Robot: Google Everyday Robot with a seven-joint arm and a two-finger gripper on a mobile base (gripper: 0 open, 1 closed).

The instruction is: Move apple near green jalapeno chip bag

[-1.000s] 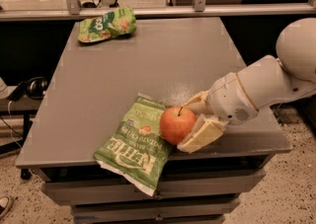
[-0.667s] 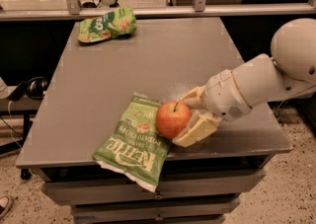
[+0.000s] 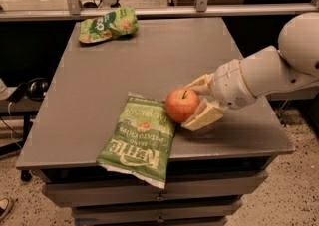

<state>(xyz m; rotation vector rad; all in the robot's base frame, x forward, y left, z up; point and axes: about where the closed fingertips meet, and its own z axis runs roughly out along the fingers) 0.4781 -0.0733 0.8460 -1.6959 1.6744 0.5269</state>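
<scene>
Grips a round red-orange apple [image 3: 182, 104] with a short dark stem in the white arm's two-finger gripper [image 3: 195, 105]. Clamps it between cream jaws, closed onto the fruit from two sides, stem pointing up. Directly ahead of the jaw tips, on the side away from the wrist: a large flat green jalapeno chip bag [image 3: 140, 138] with white KETTLE lettering, flat on the grey surface [image 3: 149, 56]. Long axis of that bag crosswise to the jaws' reach, one short end about level with the tips, the other out past them at the surface's front edge. Appears to meet or overlap the bag's nearest corner with the apple's outline. Cannot tell whether resting or lifted. Needs, most likely, only a release, after a lowering if it is lifted, with no further reach. Well beyond the tips, at the far corner: a smaller, rounder green snack bag [image 3: 107, 25], not the target.
</scene>
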